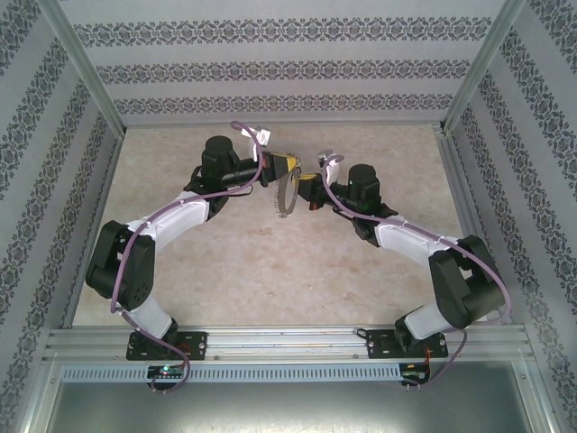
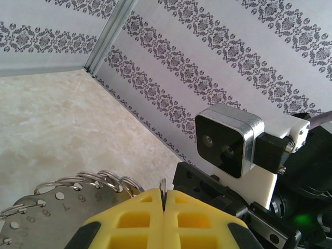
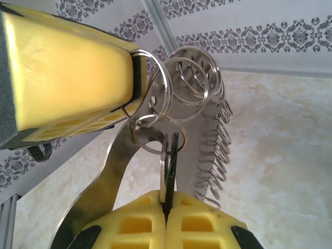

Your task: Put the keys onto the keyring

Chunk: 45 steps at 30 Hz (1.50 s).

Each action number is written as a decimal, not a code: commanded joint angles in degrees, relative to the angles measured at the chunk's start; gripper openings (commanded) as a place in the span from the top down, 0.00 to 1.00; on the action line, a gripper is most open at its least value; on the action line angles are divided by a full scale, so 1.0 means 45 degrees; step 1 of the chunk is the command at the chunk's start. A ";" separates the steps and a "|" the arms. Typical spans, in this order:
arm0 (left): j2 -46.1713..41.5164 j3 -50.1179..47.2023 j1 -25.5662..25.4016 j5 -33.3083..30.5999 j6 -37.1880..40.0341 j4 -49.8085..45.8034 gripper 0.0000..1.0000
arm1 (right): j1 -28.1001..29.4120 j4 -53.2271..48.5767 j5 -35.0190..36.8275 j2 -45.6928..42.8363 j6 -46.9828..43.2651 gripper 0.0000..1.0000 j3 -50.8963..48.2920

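Top view: left gripper [image 1: 288,168] and right gripper [image 1: 305,185] meet above the marbled beige table [image 1: 270,271], with the large grey metal keyring [image 1: 286,200] hanging between them.
Left wrist: yellow fingers [image 2: 129,218] clamped together on one thin wire loop of the keyring's fringe.
Right wrist: yellow fingers [image 3: 202,228] pinched closed on the small black-headed silver key [image 3: 168,161], which stands upright just beside the loop the left gripper holds.

Damask-striped walls [image 1: 270,54], beige marbled tabletop [image 1: 297,280]

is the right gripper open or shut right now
Shut. The right gripper has its yellow fingers pressed together, pinching the key edge-on between them.
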 commanded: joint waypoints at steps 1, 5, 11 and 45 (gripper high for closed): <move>-0.0470 0.0002 -0.0128 0.0092 -0.0171 0.1063 1.00 | 0.0275 -0.0094 -0.0931 0.0204 -0.0120 1.00 0.0519; -0.0443 0.0015 -0.0147 0.0110 -0.0171 0.1076 1.00 | 0.0220 -0.0110 -0.0999 0.0305 -0.0126 1.00 0.0525; -0.0386 0.0057 -0.0142 0.0646 -0.0057 0.1000 1.00 | -0.0109 -0.0070 -0.1391 0.0166 0.0027 1.00 0.0462; 0.0105 -0.0220 -0.0191 0.1497 -0.0312 0.2062 1.00 | -0.0574 -0.1768 -0.3712 0.0244 -0.0129 0.89 0.1639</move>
